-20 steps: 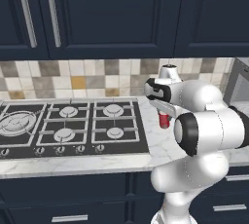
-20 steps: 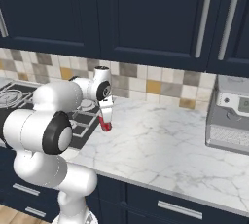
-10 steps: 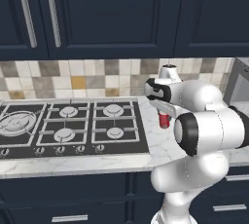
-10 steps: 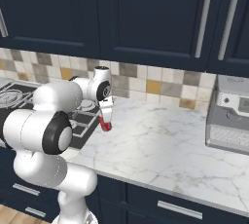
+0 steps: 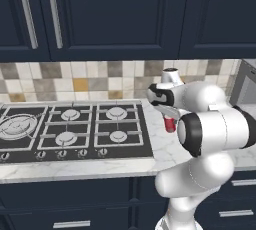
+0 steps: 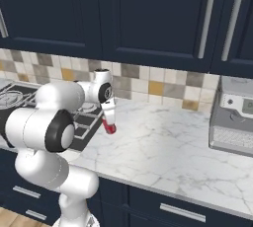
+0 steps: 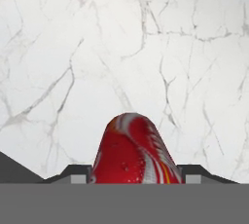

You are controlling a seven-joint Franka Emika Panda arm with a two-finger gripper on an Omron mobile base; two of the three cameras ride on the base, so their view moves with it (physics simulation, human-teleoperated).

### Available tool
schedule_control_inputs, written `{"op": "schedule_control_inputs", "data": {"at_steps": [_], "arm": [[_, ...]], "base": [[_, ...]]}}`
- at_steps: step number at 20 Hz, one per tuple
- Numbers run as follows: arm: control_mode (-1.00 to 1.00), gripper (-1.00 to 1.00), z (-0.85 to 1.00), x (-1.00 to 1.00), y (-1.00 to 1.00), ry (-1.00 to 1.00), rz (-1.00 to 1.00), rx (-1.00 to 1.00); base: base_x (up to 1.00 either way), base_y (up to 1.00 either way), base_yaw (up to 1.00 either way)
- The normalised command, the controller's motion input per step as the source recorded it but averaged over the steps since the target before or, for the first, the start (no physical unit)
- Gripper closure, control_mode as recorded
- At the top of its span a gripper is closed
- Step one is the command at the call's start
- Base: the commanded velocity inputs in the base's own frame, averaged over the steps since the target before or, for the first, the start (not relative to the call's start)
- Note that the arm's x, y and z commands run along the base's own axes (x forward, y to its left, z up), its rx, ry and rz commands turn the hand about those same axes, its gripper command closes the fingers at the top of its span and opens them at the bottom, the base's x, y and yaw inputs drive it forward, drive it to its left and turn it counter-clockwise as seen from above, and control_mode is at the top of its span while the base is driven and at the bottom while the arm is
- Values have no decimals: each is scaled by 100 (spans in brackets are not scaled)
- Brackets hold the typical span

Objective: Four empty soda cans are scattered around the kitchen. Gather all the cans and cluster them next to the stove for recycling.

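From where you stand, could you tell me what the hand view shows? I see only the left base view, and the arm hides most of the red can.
Observer: In the hand view the red soda can sits between the two finger tips, with the gripper shut on it.
Operator: Thank you. What lies under it?
Observer: Bare white marble counter, looking straight down past the can.
Operator: And what is on the counter to the right of the arm, please?
Observer: In the right base view, a steel appliance stands at the far right, well away from the can.
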Motion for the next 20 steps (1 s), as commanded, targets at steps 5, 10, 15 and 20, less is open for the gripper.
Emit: {"op": "schedule_control_inputs", "data": {"at_steps": [5, 10, 15, 20], "arm": [[-100, 100, -9, 6, -11, -3, 6, 4], [-100, 100, -20, 6, -6, -13, 7, 8], [-100, 100, -23, 13, -3, -10, 3, 9], [-100, 100, -23, 21, 0, -2, 0, 8]], "base": [[0, 0, 0], [0, 0, 0], [0, 0, 0], [0, 0, 0]]}}
